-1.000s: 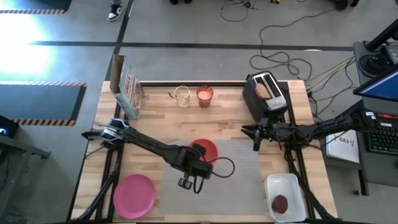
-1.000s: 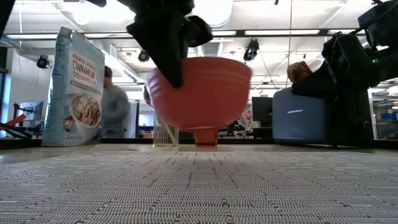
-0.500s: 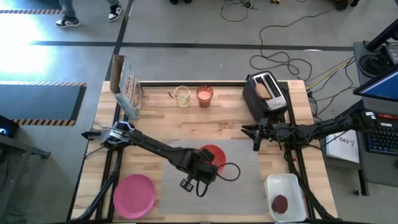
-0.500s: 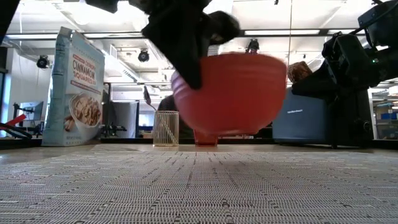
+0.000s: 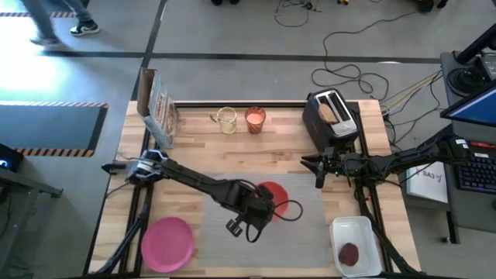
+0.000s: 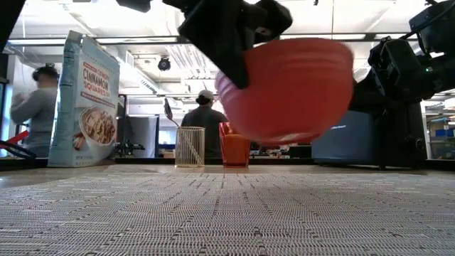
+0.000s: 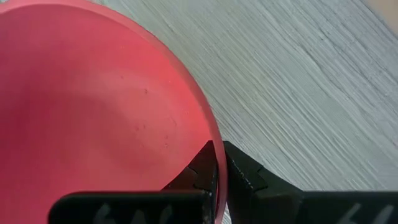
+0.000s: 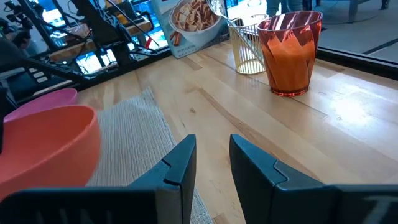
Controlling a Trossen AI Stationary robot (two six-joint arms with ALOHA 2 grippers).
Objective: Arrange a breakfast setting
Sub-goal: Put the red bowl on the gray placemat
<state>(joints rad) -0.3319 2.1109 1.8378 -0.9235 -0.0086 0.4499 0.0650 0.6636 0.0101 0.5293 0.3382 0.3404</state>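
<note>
Carried farther right since 1 second ago: smooth round red bowl (image 5: pixel 271 196), pinched at its rim by left gripper (image 7: pixel 219 169) above ribbed grey woven placemat (image 5: pixel 306 205) (right gripper (image 8: pixel 210 163) slightly parted, empty, beside toaster (image 5: pixel 332 118)).

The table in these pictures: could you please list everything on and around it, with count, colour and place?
Placemat: one, grey woven, centre of the table.
Red bowl: one, held above the placemat.
Pink plate: one, near left corner.
Glass of orange drink: one, red-tinted, far edge.
Wire-mesh cup: one, gold, beside the glass, a spoon in it.
Cereal box: one, far left.
Toaster: one, black, far right, toast in a slot.
White tray: one, near right, dark red patty in it.
People: two, in the room behind.
Left gripper: shut on the bowl's rim.
Right gripper: waits in front of the toaster, slightly parted, empty.
</note>
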